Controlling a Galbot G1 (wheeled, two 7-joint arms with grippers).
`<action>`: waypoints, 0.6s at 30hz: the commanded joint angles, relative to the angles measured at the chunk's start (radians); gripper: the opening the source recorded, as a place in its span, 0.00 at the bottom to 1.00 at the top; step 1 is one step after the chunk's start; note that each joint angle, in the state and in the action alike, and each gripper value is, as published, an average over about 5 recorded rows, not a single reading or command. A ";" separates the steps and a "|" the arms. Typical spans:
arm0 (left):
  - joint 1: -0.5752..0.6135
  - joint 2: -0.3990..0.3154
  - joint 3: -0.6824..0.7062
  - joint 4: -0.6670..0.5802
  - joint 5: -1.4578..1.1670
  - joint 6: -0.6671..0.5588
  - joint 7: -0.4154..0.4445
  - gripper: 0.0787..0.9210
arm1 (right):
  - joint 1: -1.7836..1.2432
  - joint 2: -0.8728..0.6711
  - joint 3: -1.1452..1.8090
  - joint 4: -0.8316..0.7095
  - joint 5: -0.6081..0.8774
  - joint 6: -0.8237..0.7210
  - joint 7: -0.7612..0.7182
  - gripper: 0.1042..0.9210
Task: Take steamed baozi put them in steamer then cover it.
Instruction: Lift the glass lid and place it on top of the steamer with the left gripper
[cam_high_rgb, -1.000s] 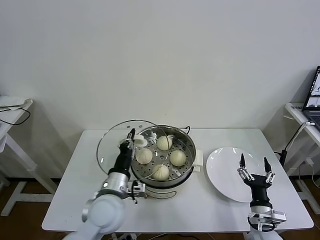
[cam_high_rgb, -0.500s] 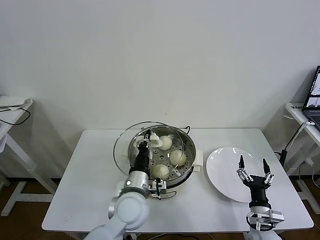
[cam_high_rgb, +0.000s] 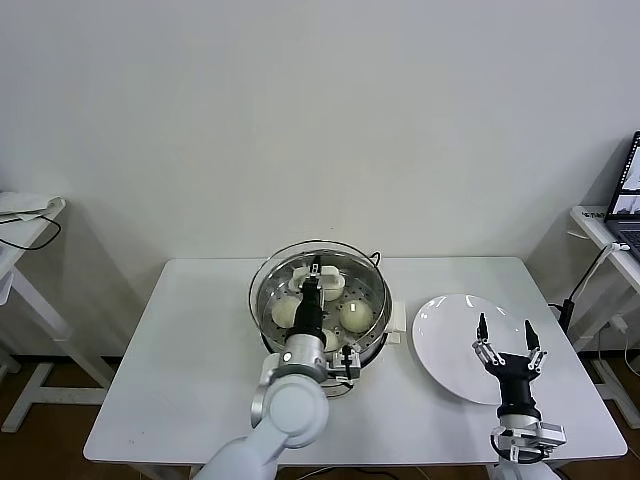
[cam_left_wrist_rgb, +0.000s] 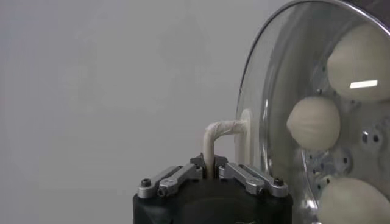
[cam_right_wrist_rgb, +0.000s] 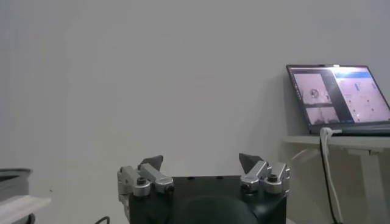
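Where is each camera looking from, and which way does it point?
Head view: from the robot's head, down at the white table, steamer and plate; both arms show.
Left wrist view: behind the left gripper, fingers shut on the glass lid's handle, baozi visible through the lid.
Right wrist view: behind the open right gripper, facing a wall and laptop.
Shared: head and left wrist views both show lid and baozi.

Plain white wall (cam_high_rgb: 320, 120) behind white table (cam_high_rgb: 180, 340)

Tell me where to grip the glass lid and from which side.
Grip the glass lid by its white arched handle at the centre, coming level from the robot's side: the arch stands clear of the glass, leaving room for fingers, as the left gripper holds it over the steamer.
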 joint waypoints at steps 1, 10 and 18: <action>-0.017 -0.060 0.010 0.051 0.032 0.007 0.012 0.13 | 0.001 0.001 -0.001 -0.006 -0.004 0.001 0.000 0.88; -0.006 -0.096 -0.004 0.082 0.048 0.004 0.006 0.13 | 0.007 0.003 -0.004 -0.017 -0.009 0.002 0.000 0.88; 0.003 -0.112 -0.023 0.107 0.081 -0.013 -0.006 0.13 | 0.010 0.000 -0.003 -0.020 -0.009 0.005 0.000 0.88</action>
